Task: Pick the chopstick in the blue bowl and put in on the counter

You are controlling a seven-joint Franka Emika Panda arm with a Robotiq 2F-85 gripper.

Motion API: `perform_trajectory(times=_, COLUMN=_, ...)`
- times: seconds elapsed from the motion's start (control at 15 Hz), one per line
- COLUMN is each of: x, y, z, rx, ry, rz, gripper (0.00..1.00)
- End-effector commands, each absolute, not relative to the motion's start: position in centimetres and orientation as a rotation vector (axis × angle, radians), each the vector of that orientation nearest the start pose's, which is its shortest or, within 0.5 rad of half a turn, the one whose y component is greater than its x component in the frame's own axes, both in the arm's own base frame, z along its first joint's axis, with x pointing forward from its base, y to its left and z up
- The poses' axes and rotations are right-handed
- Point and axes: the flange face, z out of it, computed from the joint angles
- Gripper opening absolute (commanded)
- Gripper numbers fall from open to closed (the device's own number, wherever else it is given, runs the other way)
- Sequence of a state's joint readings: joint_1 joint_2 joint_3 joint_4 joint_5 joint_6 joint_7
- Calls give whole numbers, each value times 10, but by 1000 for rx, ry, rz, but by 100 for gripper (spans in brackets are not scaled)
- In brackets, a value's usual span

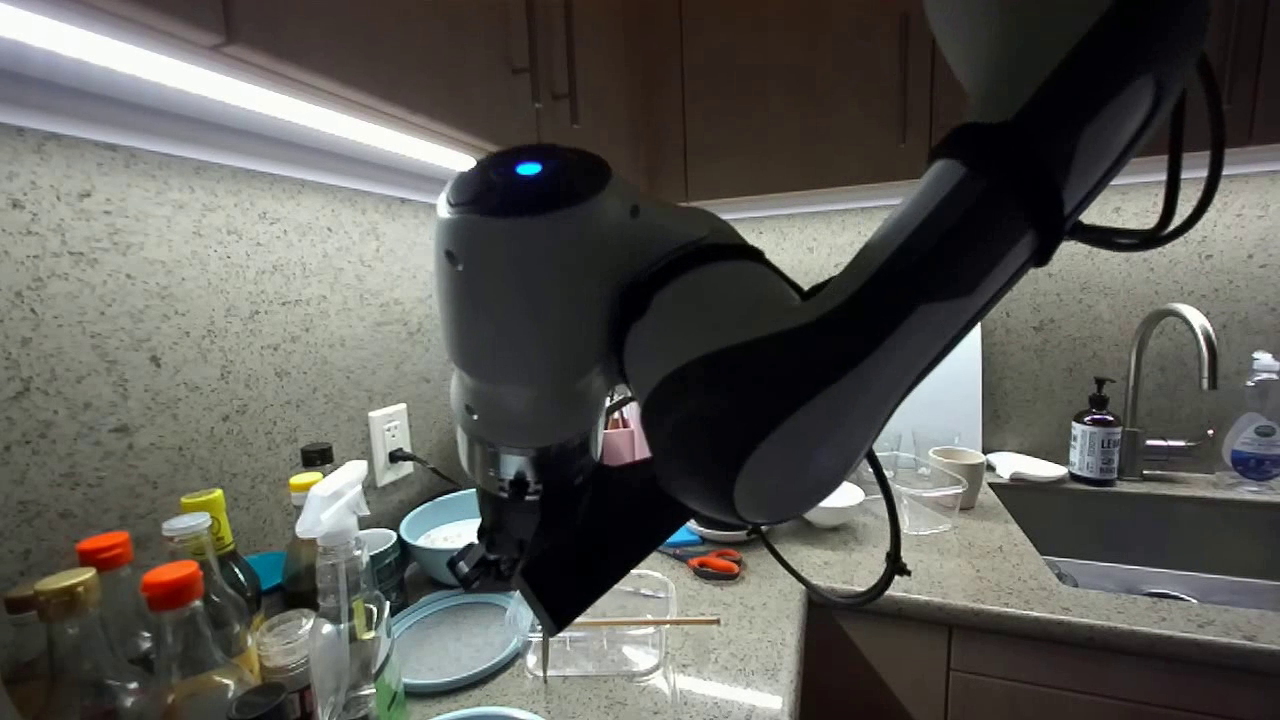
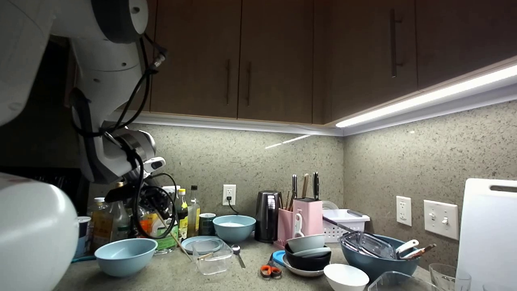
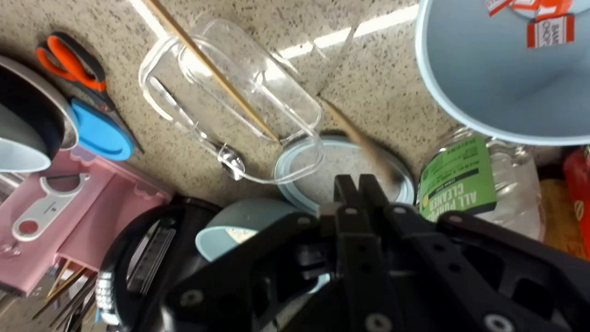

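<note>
My gripper is over the counter with its fingertips a thin gap apart and a chopstick held between them. The chopstick is tilted, its lower tip at the counter and its blurred upper end at the fingertips in the wrist view. It also shows below the gripper in both exterior views. The blue bowl, with red-and-white paper pieces inside, is at the right in the wrist view and front left in an exterior view. Another pale blue bowl with whitish contents stands near the wall.
A see-through container has a second wooden stick across it. A flat pale-blue plate lies under the gripper. A spray bottle and sauce bottles stand close by. Scissors, a spoon and stacked bowls lie farther along.
</note>
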State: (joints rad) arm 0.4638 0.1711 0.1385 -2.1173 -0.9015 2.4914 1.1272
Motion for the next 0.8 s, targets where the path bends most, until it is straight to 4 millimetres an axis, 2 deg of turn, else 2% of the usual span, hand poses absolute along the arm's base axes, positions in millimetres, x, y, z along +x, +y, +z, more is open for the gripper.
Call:
perform_trajectory(times=0.0, x=458, y=323, z=375, rx=-3146, ry=-206, rz=-1200, gripper=7)
perform_trajectory(times=0.27, x=458, y=312, z=386, rx=-3090, ry=-132, rz=-1329, gripper=7)
perform_trajectory(times=0.33, x=463, y=308, z=385, rx=-3110, ry=-121, rz=-1312, gripper=13)
perform_trajectory(times=0.4, x=468, y=320, z=385, rx=-3123, ry=-144, rz=-1292, gripper=7)
perform_trajectory(times=0.47, x=470, y=316, z=385, rx=-3126, ry=-132, rz=-1293, gripper=12)
perform_trajectory(times=0.6, x=472, y=312, z=385, rx=-3131, ry=-121, rz=-1291, gripper=13)
perform_trajectory(times=0.67, x=473, y=315, z=379, rx=-3143, ry=-79, rz=-1254, gripper=38)
perform_trajectory(times=0.73, x=469, y=319, z=369, rx=-3170, ry=-64, rz=-1204, gripper=38)
